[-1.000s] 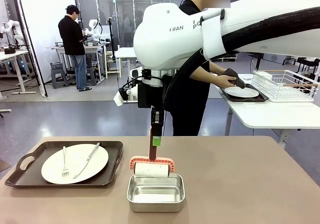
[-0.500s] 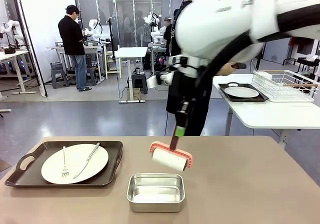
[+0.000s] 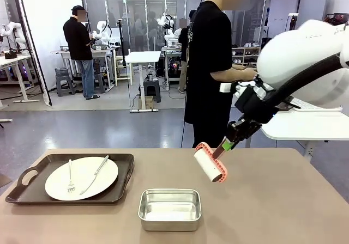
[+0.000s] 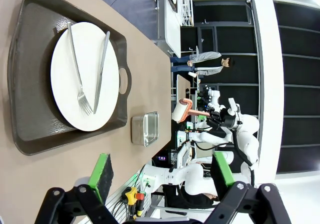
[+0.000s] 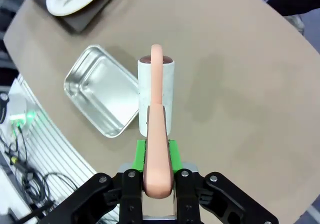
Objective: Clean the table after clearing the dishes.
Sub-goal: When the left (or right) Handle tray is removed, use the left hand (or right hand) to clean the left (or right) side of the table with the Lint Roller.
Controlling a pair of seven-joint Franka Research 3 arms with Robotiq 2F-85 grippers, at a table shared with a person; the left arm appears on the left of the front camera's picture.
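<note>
1. The table [image 3: 283,200] has a plain beige-brown top. Toward its left edge lies a dark tray [image 3: 124,170] carrying one white plate [image 3: 54,185], with a fork [image 3: 70,176] and a knife [image 3: 95,174] lying side by side on it.
2. The left gripper [image 4: 162,170] hangs over the tabletop with its green-padded fingers [image 4: 102,174] spread wide and nothing between them. The tray [image 4: 30,129] and plate [image 4: 65,104] lie beyond the fingertips, apart from them.
3. The right gripper [image 3: 226,145] is well apart from the tray, over the middle of the tabletop. Its jaws are pressed onto the coral handle of a lint roller [image 3: 210,166].
4. The roller is tilted, its white roll slanting down toward the tabletop. It looks to be well clear of the surface.
5. A steel pan [image 3: 169,222] stands at the middle of the near edge, between the tray and the roller, touching neither.
6. The front view shows a person [image 3: 210,64] in black standing past the far edge, turned toward a white table [image 3: 305,125].
7. The right wrist view gives the grip itself. The right gripper [image 5: 156,149] has a green pad on either side of the handle, and the roll [image 5: 167,94] points straight away, with the pan [image 5: 85,91] just beside it and bare table [image 5: 240,84] beneath.
8. The left wrist view shows the fork's tines [image 4: 85,101] lying on the plate, and farther off the pan [image 4: 145,129] and the roller [image 4: 182,110].
</note>
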